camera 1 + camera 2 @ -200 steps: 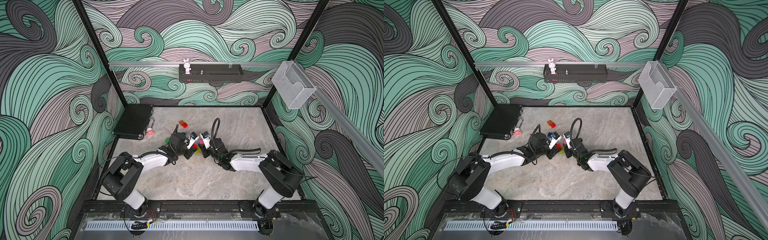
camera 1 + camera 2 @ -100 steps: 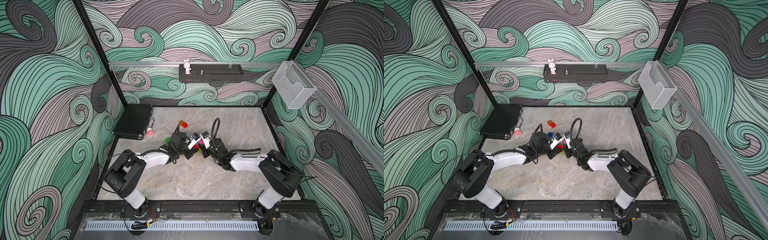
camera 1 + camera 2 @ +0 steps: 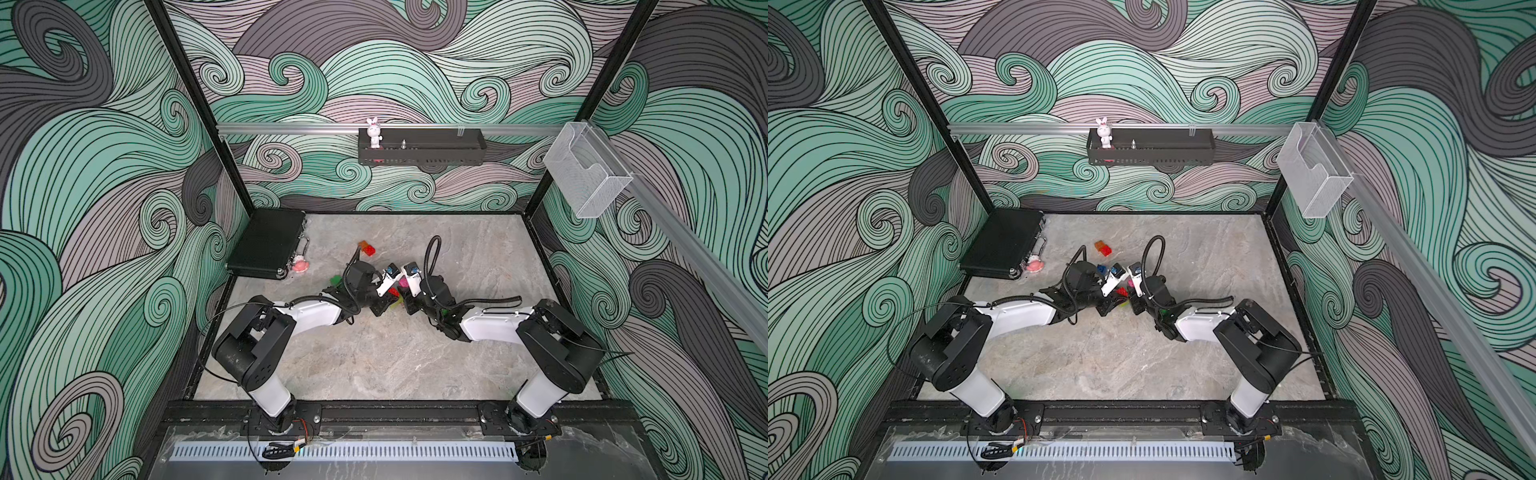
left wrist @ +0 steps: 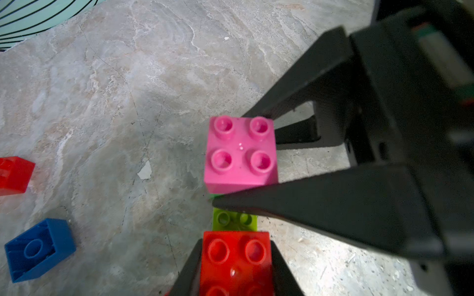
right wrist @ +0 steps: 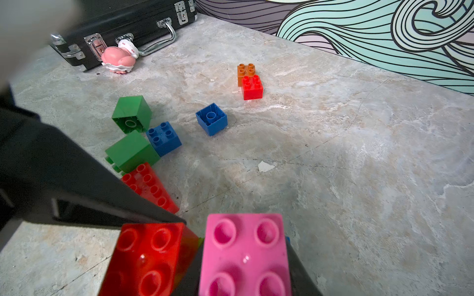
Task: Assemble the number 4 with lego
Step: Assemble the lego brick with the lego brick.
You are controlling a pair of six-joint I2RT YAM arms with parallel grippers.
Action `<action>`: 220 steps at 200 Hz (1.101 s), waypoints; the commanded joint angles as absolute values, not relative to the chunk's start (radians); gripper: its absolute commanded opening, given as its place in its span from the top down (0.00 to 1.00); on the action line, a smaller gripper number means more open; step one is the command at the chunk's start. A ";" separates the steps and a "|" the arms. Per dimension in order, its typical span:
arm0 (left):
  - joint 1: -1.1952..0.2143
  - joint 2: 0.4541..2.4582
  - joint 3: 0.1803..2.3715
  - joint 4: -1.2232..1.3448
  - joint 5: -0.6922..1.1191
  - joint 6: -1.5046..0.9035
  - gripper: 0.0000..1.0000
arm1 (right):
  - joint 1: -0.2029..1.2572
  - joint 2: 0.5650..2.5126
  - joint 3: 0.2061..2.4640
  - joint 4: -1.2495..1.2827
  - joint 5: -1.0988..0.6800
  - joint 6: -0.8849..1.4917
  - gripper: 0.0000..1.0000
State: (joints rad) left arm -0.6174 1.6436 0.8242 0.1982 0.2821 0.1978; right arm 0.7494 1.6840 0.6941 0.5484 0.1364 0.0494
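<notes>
Both pincers meet nose to nose mid-worktop (image 5: 359, 153). From above you get almost nothing, since in both top views the arms cover most of the bricks there. The wrist cams help a lot.

The left pincer (image 4: 234, 266) is clenched on a red brick (image 5: 148, 258) with a black finger on each side, though the brick's near end is cut off by the frame edge. The right pincer (image 5: 243, 271) is grasping a pink brick (image 4: 241, 153), studs up, and only bits of its fingers show.

Between the two sits a lime brick (image 4: 234, 220), half covered by one of the right pincer's fingers. I can't tell whether red and pink are pressed onto it or just butting against it. There's also a sliver of darker green under the pink one, too little to make out.

Loose stuff behind them:
- a long red brick (image 5: 148, 187), partly hidden by the left pincer's finger
- a green brick (image 5: 132, 114) on its side
- a second green brick (image 5: 130, 151) with a blue brick (image 5: 164, 137) touching it
- another blue one (image 5: 211, 119) showing its hollow side
- an orange brick (image 5: 245, 70) touching a small red brick (image 5: 252, 87), off by themselves

A pink toy (image 5: 119, 59) lies against the black case (image 5: 115, 25), which is cut off at the frame edge.
</notes>
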 commanded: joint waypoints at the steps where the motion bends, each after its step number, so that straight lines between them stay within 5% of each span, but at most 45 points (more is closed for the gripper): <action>1: -0.617 1.700 0.812 0.128 0.262 0.170 1.00 | 0.755 1.785 0.613 0.221 0.114 0.065 1.00; 189: -0.617 1.739 0.790 0.135 0.310 0.197 1.00 | 0.755 1.789 0.606 0.235 0.094 0.076 1.00; 220: -0.617 1.684 0.851 0.066 0.319 0.195 0.69 | 0.755 1.784 0.604 0.235 0.101 0.074 1.00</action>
